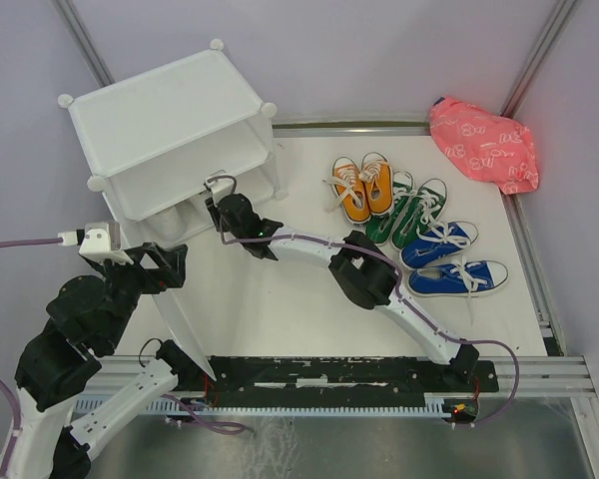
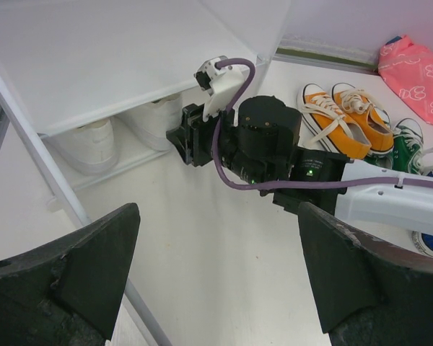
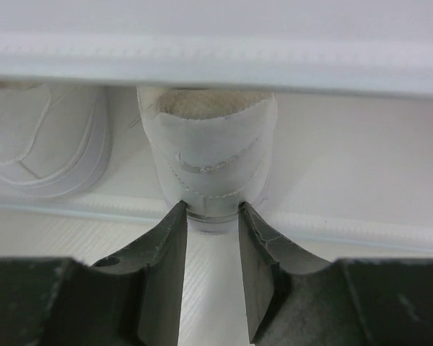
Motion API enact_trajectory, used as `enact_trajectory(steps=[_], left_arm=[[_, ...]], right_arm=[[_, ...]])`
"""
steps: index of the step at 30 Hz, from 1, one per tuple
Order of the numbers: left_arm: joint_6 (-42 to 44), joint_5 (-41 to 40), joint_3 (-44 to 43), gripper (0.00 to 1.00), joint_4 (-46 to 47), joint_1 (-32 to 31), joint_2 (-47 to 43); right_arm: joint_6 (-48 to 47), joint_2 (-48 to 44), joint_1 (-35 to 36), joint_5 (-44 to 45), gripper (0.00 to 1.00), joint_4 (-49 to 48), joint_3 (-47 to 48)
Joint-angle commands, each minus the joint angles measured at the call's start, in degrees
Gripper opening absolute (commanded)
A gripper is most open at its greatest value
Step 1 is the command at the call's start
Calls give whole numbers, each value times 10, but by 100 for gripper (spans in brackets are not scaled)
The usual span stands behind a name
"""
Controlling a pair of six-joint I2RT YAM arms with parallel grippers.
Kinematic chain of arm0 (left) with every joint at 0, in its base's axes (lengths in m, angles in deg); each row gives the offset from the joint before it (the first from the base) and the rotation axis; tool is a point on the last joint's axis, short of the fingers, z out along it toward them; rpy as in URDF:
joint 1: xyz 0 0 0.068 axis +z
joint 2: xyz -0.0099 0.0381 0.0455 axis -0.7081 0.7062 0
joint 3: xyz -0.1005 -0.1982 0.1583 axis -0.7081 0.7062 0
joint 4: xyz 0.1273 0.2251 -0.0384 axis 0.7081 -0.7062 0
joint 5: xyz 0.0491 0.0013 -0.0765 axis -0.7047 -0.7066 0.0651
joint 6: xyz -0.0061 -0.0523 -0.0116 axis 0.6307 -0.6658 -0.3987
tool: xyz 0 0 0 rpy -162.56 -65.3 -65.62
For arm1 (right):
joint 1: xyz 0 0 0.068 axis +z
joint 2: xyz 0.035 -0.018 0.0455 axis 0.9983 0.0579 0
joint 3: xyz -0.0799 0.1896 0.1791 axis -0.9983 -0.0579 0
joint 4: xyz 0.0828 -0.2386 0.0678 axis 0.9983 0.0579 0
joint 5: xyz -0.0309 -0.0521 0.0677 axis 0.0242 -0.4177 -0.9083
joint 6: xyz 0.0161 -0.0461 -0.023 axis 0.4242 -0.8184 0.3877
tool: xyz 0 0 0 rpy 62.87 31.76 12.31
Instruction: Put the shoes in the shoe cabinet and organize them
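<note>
The white shoe cabinet (image 1: 170, 110) stands at the back left. Two white shoes (image 2: 94, 144) sit in its lower compartment under the shelf (image 3: 216, 50). My right gripper (image 1: 218, 208) reaches into that opening; its narrow-set tips (image 3: 211, 213) press against the heel of one white shoe (image 3: 213, 158), with the other white shoe (image 3: 43, 151) to its left. My left gripper (image 1: 168, 263) is wide open and empty (image 2: 216, 281) above bare table in front of the cabinet. The orange (image 1: 364, 187), green (image 1: 409, 210) and blue (image 1: 444, 261) pairs lie on the table at the right.
A pink patterned bag (image 1: 484, 145) lies at the back right corner. A thin white panel (image 1: 185, 329) stands on edge by my left arm, running toward the near edge. The right arm (image 1: 359, 264) stretches across the middle of the table.
</note>
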Motion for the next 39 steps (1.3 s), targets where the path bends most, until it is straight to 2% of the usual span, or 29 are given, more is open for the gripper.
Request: enact_trajectory(steps=[1, 9, 17, 23, 31, 34, 37, 39], left_arm=[[-26, -15, 16, 97, -62, 1, 4], [-26, -16, 16, 97, -62, 1, 3], [-30, -12, 18, 97, -63, 1, 3], [-31, -13, 16, 97, -67, 1, -1], [-33, -13, 19, 97, -64, 1, 0], [-33, -12, 20, 97, -63, 2, 1], [-33, -12, 20, 97, -63, 1, 2], [-33, -12, 22, 97, -60, 1, -1]], right_arm=[[15, 20, -19, -47, 19, -57, 75], [29, 74, 5, -101, 19, -30, 158], [35, 83, 35, -129, 19, -28, 161], [45, 106, 41, -149, 20, -15, 202], [59, 95, 49, -181, 22, -29, 179], [60, 86, 49, -176, 33, -25, 160], [59, 53, 49, -132, 54, -34, 104], [52, 13, 49, -111, 64, -52, 54]])
